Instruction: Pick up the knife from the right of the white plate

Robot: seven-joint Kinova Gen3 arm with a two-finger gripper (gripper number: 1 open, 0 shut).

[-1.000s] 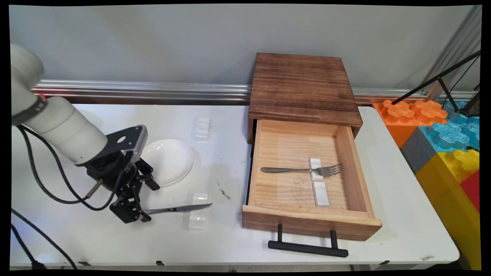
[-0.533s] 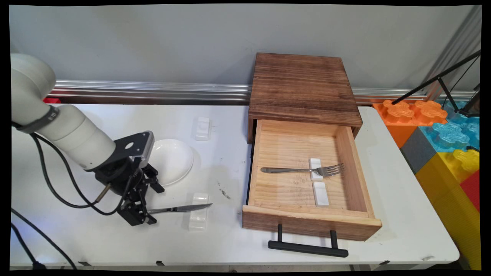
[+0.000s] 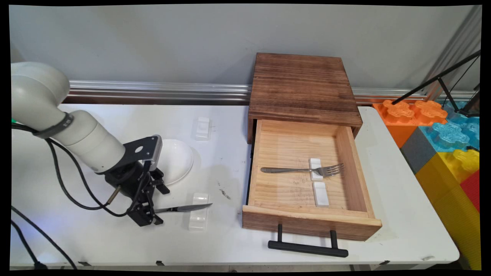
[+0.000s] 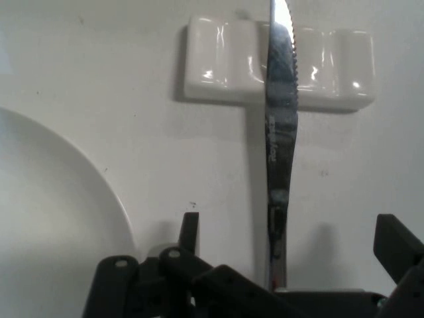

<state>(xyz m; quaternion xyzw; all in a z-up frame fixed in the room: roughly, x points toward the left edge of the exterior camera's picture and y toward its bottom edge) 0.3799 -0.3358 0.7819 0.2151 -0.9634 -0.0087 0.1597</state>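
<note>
Low over the near left of the white table, the black pincer of a white robot arm straddles the handle end of a steel table knife, fingers spread apart on either side and not closed on it. Just behind the pincer sits a white plate, its near-left part covered by the wrist; the hand view shows only a curved slice of that plate at the left. Ahead of the pincer, a white ceramic cutlery rest lies crosswise under the blade (the knife bridges it, tip pointing away from the pincer toward the drawer). A second white rest lies farther back, beyond the plate, well apart from the pincer. Well off past the knife's tip stands a dark wooden cabinet with its pale drawer pulled open, black handle toward the camera. Inside, a fork lies across one of two white rests, tines away from the pincer. Nothing stands between the pincer and the knife.

From the hand view, the handle's end is lost behind the black linkage, and the blade tip runs off the top edge. Whether the fingers touch the table cannot be made out. The blade is slim, mirror-bright, finely serrated along one edge, with small lettering too faint to read.
</note>
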